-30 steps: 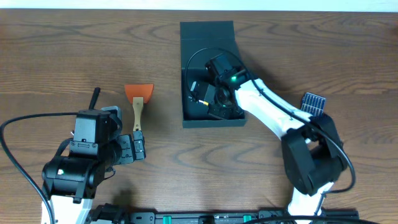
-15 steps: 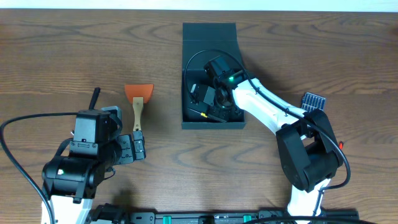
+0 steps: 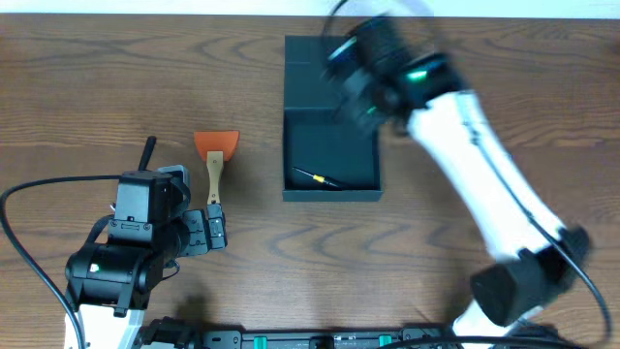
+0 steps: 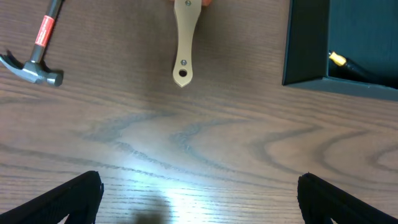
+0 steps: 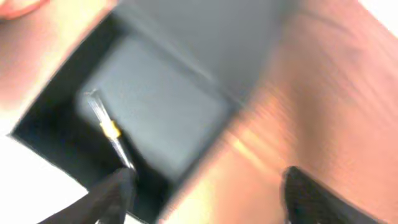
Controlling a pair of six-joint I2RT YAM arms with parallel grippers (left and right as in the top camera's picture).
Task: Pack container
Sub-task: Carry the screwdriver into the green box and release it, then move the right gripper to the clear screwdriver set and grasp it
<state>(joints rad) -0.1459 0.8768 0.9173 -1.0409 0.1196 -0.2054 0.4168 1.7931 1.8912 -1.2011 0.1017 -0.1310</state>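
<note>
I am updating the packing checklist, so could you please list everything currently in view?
dark teal-black rectangular cardboard box with flap lid: one, teal-black, table centre, lid open.
thin dark tool with yellow band: one, dark and yellow, inside the box near its front wall.
scraper with orange blade and pale wooden handle: one, orange and tan, on the table left of the box.
hammer with steel head and black-red handle: one, left of the scraper.
brown wooden table: one, under everything.
left fingers: two, black, open, over bare table.
right fingers: two, black, blurred, open and empty, above the box.
</note>
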